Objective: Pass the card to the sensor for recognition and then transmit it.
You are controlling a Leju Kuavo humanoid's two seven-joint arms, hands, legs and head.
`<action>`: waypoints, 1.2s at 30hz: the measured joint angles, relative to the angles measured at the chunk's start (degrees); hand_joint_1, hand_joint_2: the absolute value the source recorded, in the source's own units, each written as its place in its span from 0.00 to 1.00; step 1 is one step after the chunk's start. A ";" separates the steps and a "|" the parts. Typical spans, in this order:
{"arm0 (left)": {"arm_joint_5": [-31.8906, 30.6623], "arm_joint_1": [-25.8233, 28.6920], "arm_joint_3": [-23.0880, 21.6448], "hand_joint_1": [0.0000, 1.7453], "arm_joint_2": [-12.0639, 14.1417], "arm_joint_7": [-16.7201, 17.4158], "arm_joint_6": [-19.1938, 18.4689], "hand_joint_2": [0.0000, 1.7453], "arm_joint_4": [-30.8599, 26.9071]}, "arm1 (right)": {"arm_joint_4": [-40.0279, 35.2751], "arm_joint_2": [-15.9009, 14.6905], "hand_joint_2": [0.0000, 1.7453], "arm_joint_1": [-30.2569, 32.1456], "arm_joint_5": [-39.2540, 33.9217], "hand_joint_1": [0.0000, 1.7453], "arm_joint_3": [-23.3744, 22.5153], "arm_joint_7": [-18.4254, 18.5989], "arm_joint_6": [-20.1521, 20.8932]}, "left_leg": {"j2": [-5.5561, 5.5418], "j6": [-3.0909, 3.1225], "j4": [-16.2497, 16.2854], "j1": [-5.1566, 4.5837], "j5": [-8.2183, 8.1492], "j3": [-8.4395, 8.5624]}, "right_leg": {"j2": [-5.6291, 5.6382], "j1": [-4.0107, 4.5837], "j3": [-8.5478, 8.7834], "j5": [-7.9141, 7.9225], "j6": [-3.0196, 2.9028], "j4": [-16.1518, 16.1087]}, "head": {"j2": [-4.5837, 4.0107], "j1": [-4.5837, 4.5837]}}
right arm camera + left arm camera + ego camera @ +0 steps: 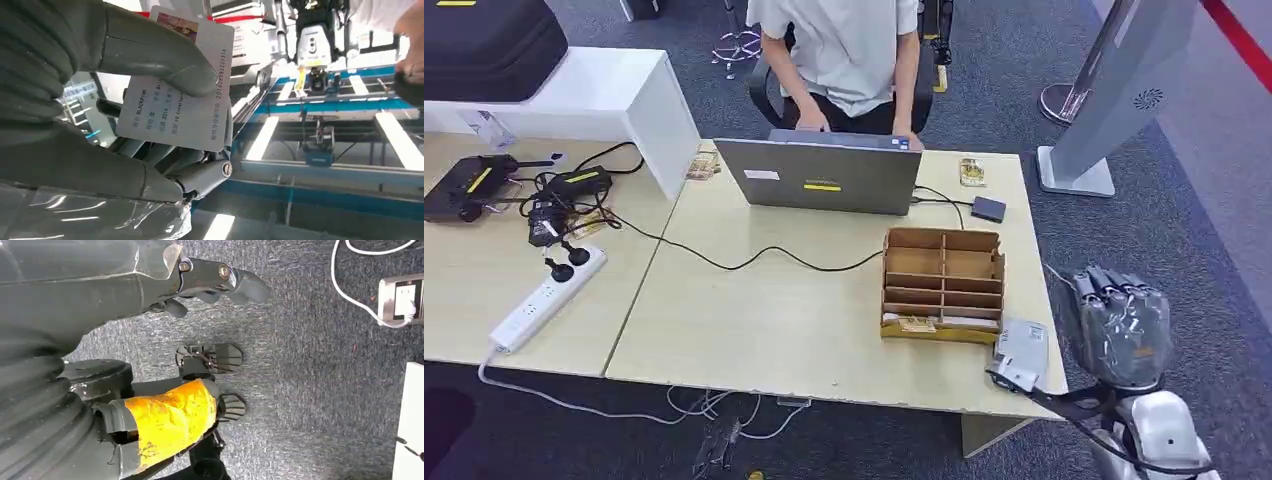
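Observation:
My right hand [1121,325] is raised just off the table's front right corner, its back toward the head camera. In the right wrist view it pinches a white printed card [185,90] between the thumb [150,55] and the fingers behind it. The card's text side faces the wrist camera. A flat grey sensor box [1021,352] with a cable lies on the table's front right edge, just left of and below that hand. My left hand [215,280] hangs over grey carpet, its fingers stretched out and holding nothing.
A cardboard organiser [943,283] with cards in its front slot stands beside the sensor. Behind it are a grey laptop [821,175], a person seated at it [839,50], a small dark box [988,208] and a black cable. A power strip [546,298] lies at the left.

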 joint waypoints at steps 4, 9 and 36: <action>-0.31 -0.03 0.04 0.00 -0.15 0.17 -0.02 1.00 0.00 | 1.27 1.68 1.00 1.13 1.29 1.00 0.15 -1.33 -0.07 | 0.01 0.00 -0.01 0.01 0.00 0.00 | 0.02 0.00 0.00 0.00 0.00 0.00 | 0.00 0.00; -1.25 -0.07 0.15 0.00 -0.39 0.44 -0.35 1.00 0.00 | 5.25 4.70 1.00 1.07 1.70 1.00 0.42 -3.04 -0.07 | 0.00 -0.01 -0.03 0.03 0.01 -0.01 | 0.01 0.00 0.01 0.00 0.00 0.01 | 0.00 0.00; -2.56 -0.10 0.92 0.00 -0.46 1.33 -1.03 1.00 0.00 | 19.91 12.59 1.00 -5.73 6.01 1.00 -5.07 -2.79 -0.13 | 0.07 0.00 -0.01 0.02 0.01 0.02 | 0.04 -0.01 0.00 0.00 0.00 -0.02 | 0.00 0.00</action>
